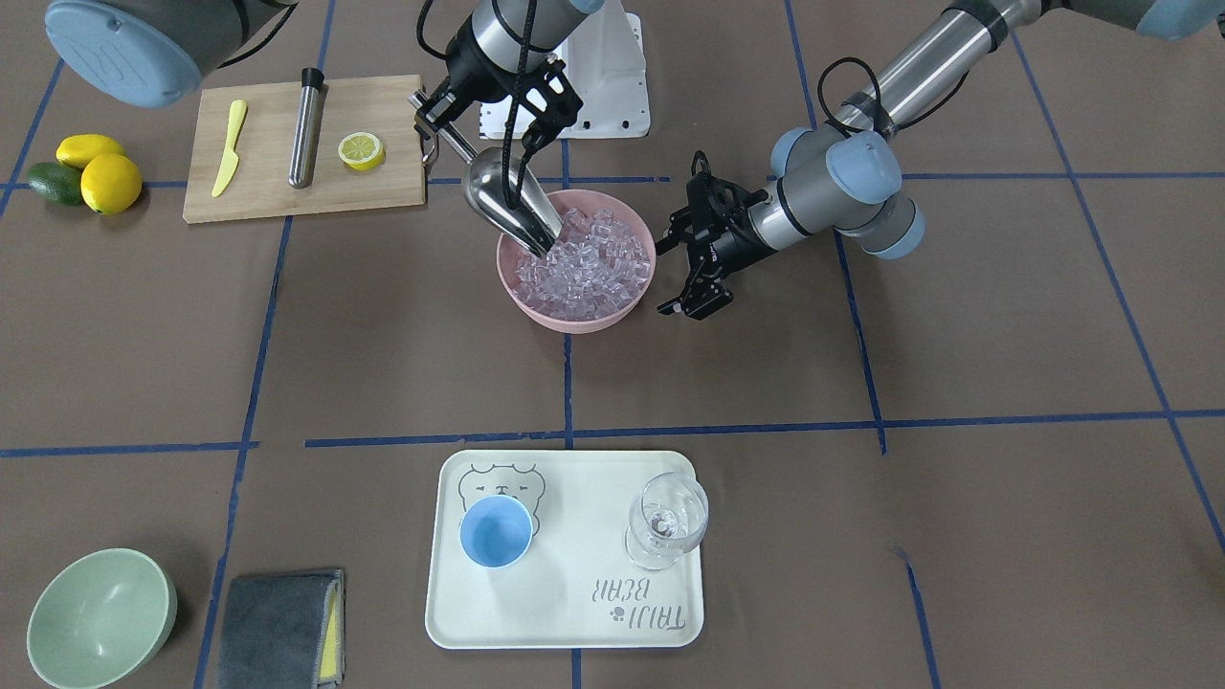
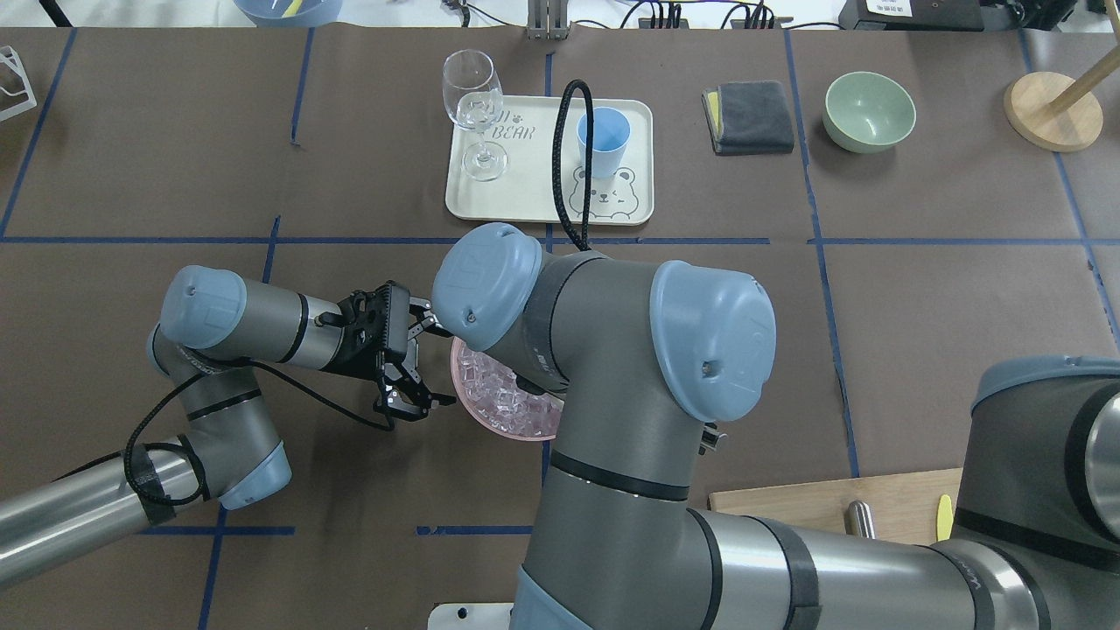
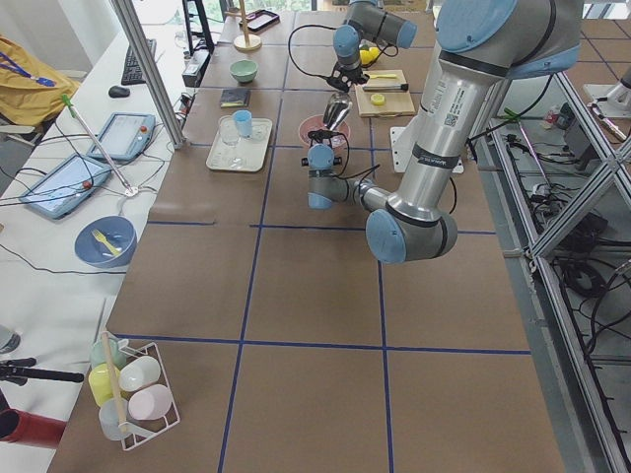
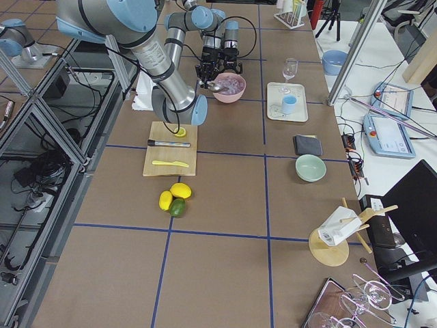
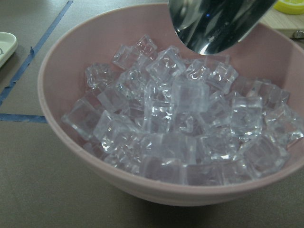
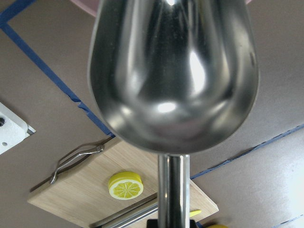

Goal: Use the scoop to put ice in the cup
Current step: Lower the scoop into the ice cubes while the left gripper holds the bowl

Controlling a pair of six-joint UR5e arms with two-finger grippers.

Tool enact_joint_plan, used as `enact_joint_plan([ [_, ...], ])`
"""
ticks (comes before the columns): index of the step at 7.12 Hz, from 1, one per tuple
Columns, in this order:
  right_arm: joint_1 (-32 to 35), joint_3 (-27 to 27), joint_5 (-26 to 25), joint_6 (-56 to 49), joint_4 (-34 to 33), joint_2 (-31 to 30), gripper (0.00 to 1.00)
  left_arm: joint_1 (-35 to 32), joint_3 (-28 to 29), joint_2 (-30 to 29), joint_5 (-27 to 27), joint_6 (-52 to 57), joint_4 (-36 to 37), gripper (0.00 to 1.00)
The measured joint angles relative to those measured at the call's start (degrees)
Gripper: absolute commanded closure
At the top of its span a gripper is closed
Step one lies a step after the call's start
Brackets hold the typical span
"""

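The silver scoop (image 1: pixel 507 201) is tilted down, with its tip at the pile of clear ice (image 1: pixel 593 263) in the pink bowl (image 1: pixel 574 321). My right gripper (image 1: pixel 442 120) is shut on the scoop's handle. The left wrist view shows the scoop's tip (image 5: pixel 218 23) just over the ice (image 5: pixel 190 123) at the bowl's far side. The right wrist view shows the scoop's shiny trough (image 6: pixel 175 71). My left gripper (image 1: pixel 670 273) is open and empty, right beside the bowl. The light-blue cup (image 1: pixel 496 532) stands empty on the cream tray (image 1: pixel 574 612).
A clear wine glass (image 1: pixel 667 522) stands on the tray beside the cup. A wooden board (image 1: pixel 383 191) behind the bowl holds a yellow knife, a steel cylinder and a lemon half. Lemons and an avocado (image 1: pixel 86 172), a green bowl (image 1: pixel 100 617) and a grey cloth (image 1: pixel 278 627) lie further out.
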Motion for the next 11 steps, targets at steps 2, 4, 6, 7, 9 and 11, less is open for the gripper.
enact_joint_plan([
  [2, -0.38, -4.4, -0.08, -0.28, 0.06, 2.34, 1.0, 0.0, 0.0, -0.07, 0.0, -0.04, 0.0, 0.0],
  [4, -0.55, -6.7, -0.28, -0.33, 0.32, 3.48, 1.0, 0.0, 0.0, -0.12, 0.0, -0.02, 0.0, 0.0],
  [6, -0.84, -8.05, -1.13, -0.37, 1.81, 3.36, 1.0, 0.0, 0.0, -0.23, 0.0, -0.04, 0.0, 0.0],
  [7, -1.02, -8.79, -1.37, -0.32, 3.62, 3.05, 1.0, 0.02, 0.0, -0.25, 0.0, -0.06, 0.0, 0.0],
  [9, -1.37, -9.63, -1.54, 0.28, 6.44, 2.42, 1.0, 0.07, 0.0, -0.27, 0.0, -0.09, 0.0, 0.0],
  [11, -1.53, -9.66, -1.62, 0.82, 9.34, 1.29, 1.0, 0.08, 0.0, -0.28, 0.0, -0.09, 0.0, 0.0],
])
